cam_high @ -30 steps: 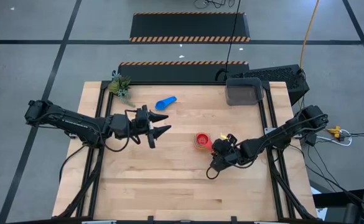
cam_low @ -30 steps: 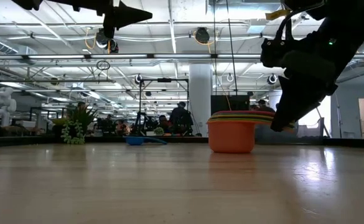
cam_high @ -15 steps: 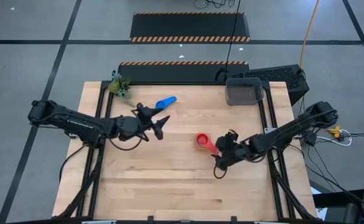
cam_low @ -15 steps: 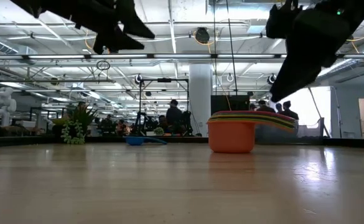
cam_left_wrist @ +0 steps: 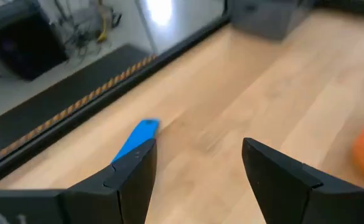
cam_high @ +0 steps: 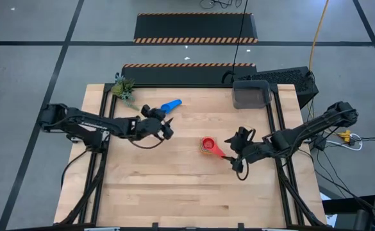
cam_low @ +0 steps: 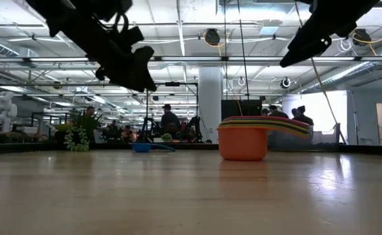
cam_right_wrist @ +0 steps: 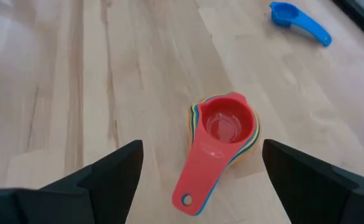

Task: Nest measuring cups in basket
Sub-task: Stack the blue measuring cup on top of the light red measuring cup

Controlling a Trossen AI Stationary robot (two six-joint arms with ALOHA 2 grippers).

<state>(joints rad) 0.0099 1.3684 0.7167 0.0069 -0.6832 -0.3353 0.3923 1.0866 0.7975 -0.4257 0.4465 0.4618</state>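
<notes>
High view shows one lone blue cup (cam_high: 170, 105) lying near the surface's (cam_high: 161, 192) far edge, one nested stack of cups (cam_high: 208, 144) with a red one on top near the middle, and one dark grey basket (cam_high: 250, 95) at the far right corner. Left pincer (cam_high: 167, 126) hovers just short of the blue cup, fingers spread and holding nothing. Right pincer (cam_high: 238, 146) hangs just beside the stack's red handle, fingers wide apart, also holding nothing. How many cups sit under the red one cannot be counted; only coloured rims peek out.
</notes>
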